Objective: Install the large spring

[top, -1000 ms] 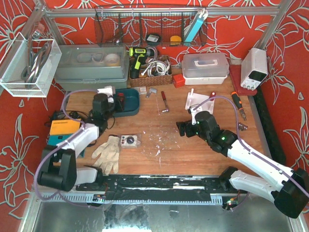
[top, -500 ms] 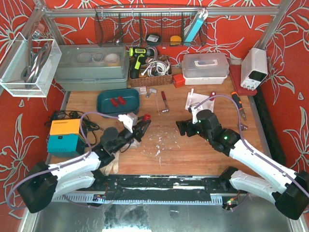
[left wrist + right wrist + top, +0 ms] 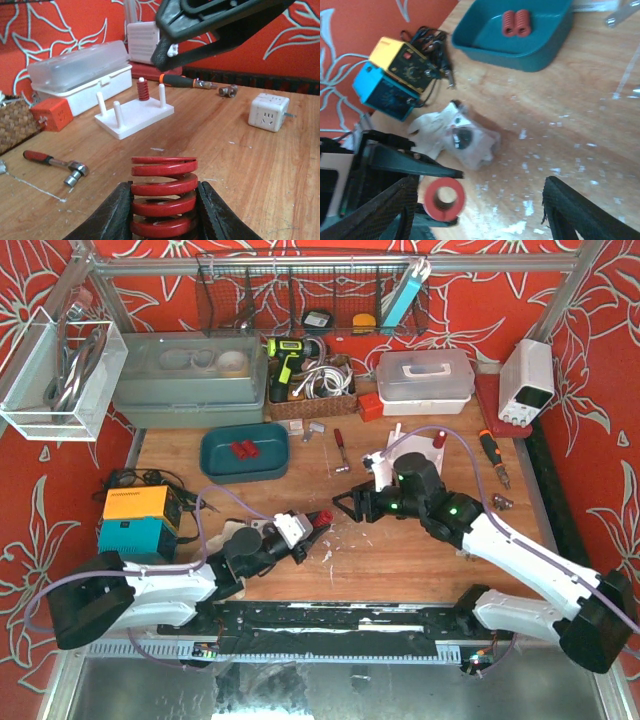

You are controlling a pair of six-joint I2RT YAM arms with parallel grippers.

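Large spring install: items by descending size, change noted last.

1. Wooden table. Bears all items below.
2. Right gripper. Fingers spread wide and holding nothing. It hangs over mid-table, facing the left gripper and near it but apart.
3. Left gripper. Fingers pinching the large spring on both flanks, low over the table centre.
4. Teal tray. At the rear left, with two red springs lying side by side inside.
5. White peg fixture. At the rear right, well apart from the held spring. It has four upright pegs, and one carries a small red spring.
6. Large spring. A red coil, seen end-on in the right wrist view, with its free end protruding past the fingertips.

Change: within the last second the left arm swung from the tray to mid-table with the coil. The right arm shifted left to meet it.

Judgement: pick-up is complete and seating on a free peg is outstanding. A handover to the right gripper looks likely.
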